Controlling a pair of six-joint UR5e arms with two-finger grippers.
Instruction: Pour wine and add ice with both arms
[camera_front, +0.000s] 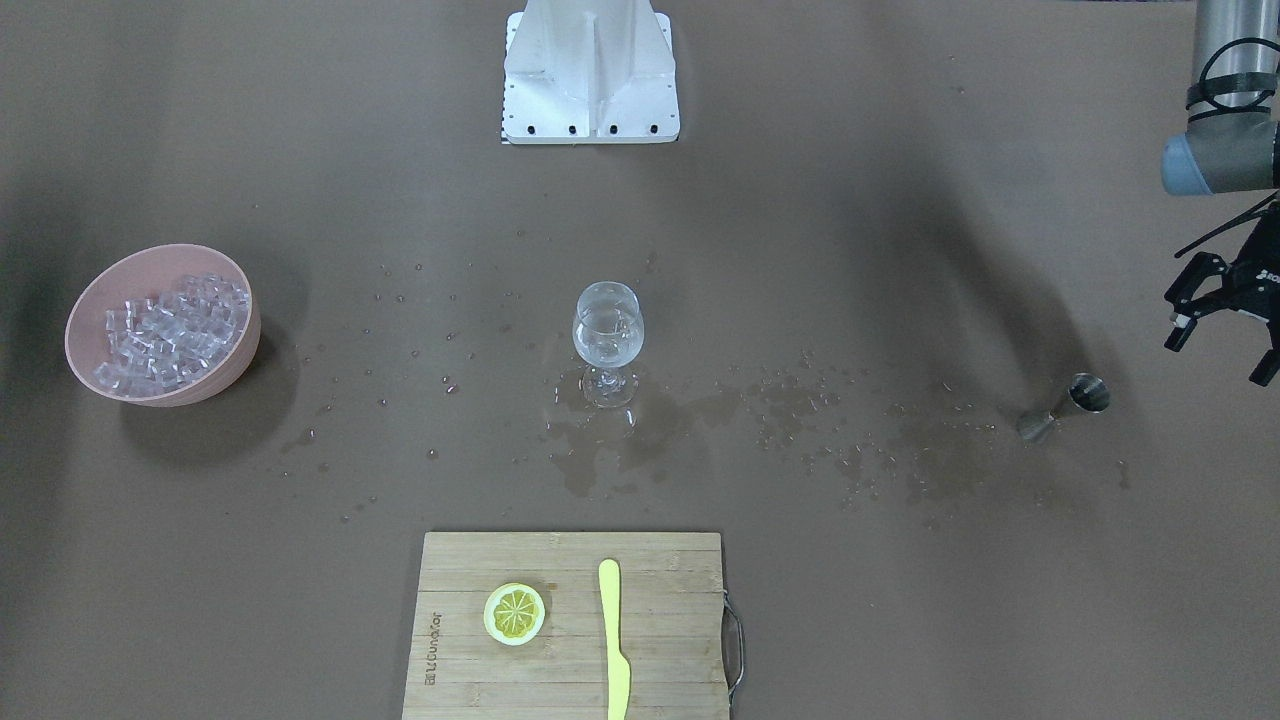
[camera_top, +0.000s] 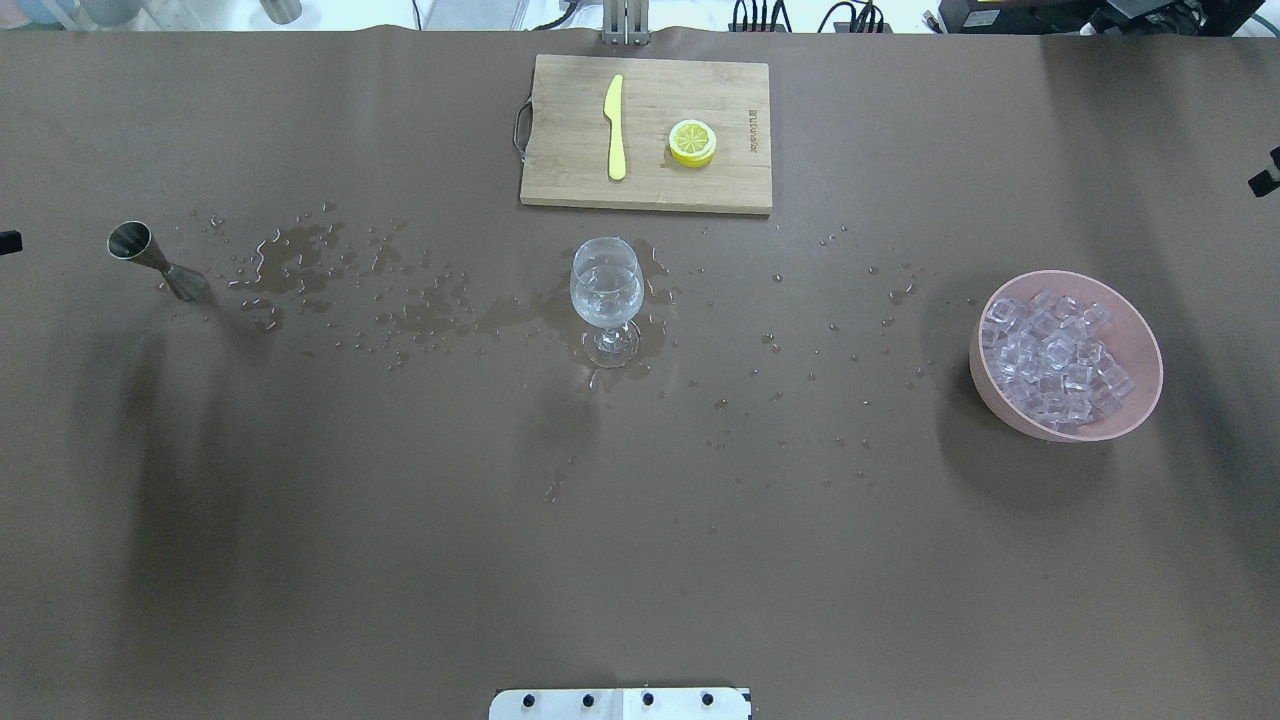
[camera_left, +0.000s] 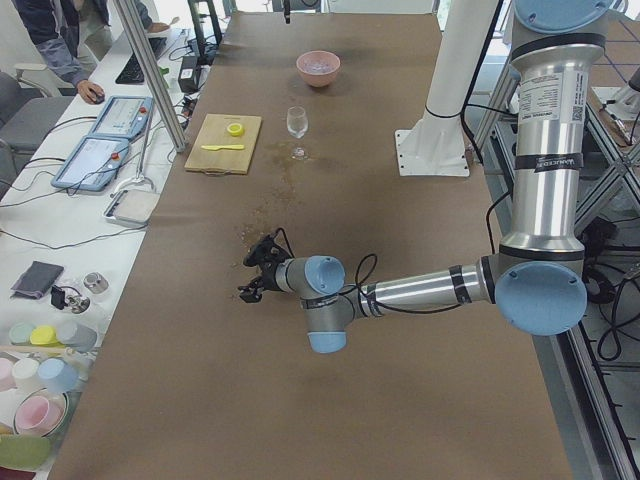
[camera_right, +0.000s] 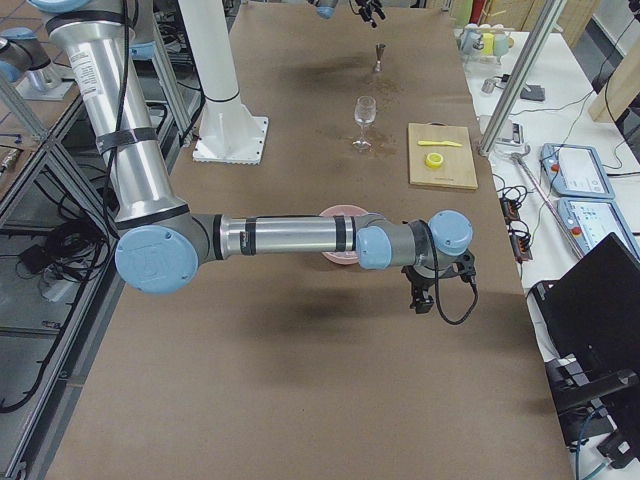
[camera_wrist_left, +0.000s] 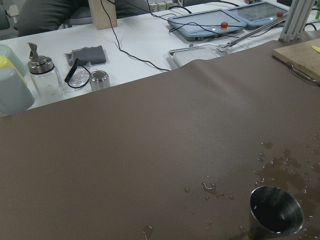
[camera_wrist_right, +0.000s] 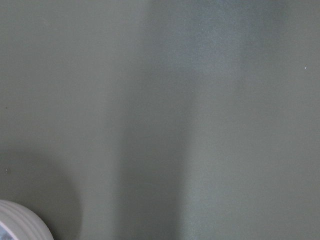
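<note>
Left gripper (camera_front: 1222, 350): spread, empty | right gripper (camera_right: 421, 302): spread, empty | wine glass (camera_front: 608, 330): appears filled | advise: lift ice (camera_front: 170, 330) squarely, release low over glass.

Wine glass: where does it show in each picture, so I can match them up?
Front-facing: wine glass at centre, above the cutting board.
Overhead: glass at centre, below the board.
Exterior left: glass far up the table, right of the board.
Exterior right: glass far up the table, left of the board.
Left wrist: not in it.
Right wrist: not in it.
Shared landmark: the cutting board.
</note>
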